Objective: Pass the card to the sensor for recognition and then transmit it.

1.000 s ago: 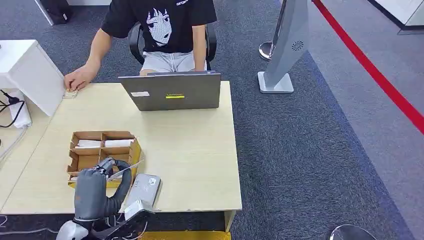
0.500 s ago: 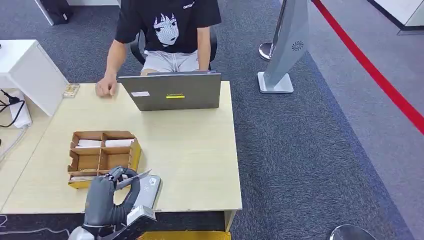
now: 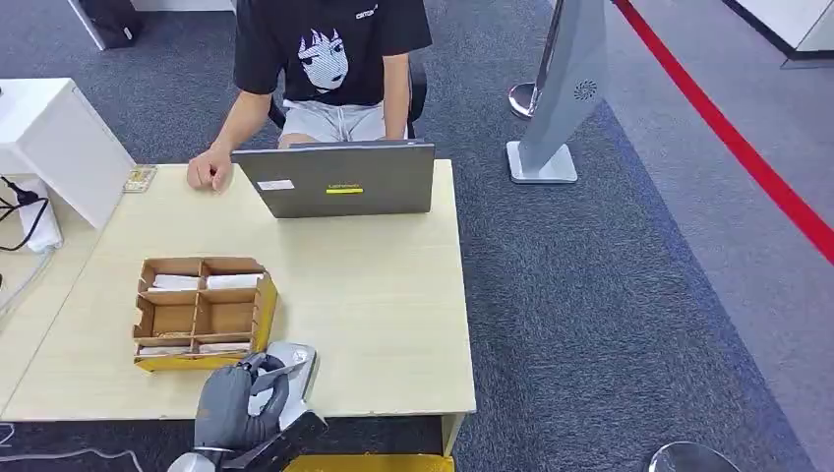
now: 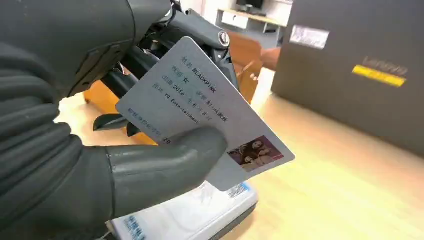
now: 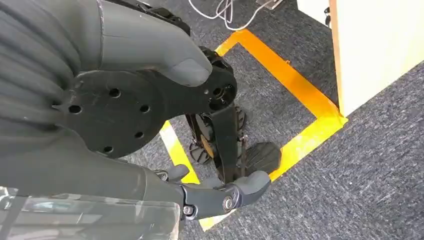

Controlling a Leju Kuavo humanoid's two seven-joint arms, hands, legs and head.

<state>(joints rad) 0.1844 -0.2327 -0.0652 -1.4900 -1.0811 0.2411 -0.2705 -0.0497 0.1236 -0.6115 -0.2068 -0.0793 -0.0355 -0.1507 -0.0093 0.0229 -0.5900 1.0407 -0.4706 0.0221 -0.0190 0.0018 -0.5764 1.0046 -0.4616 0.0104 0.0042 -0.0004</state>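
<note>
My left hand [image 3: 236,405] hovers at the table's near edge and pinches a pale grey card [image 3: 278,370] over the white-and-grey sensor [image 3: 295,369]. In the left wrist view the card [image 4: 200,107], printed with text and a small photo, sits between the thumb [image 4: 165,162] and the dark fingers, with the sensor [image 4: 192,215] lying just beneath it. My right hand [image 5: 150,95] hangs beside the table leg above the carpet, fingers apart and holding nothing.
A cardboard divider box [image 3: 202,315] with white cards stands left of the sensor. A grey laptop [image 3: 339,179] sits at the far edge, a seated person behind it with a hand [image 3: 208,172] on the table [image 3: 393,295]. Yellow floor tape [image 5: 300,95] marks the carpet.
My left hand has carried the card from above the box toward the near edge and right, over the sensor. The person's hand has left the small item at the far left corner.
</note>
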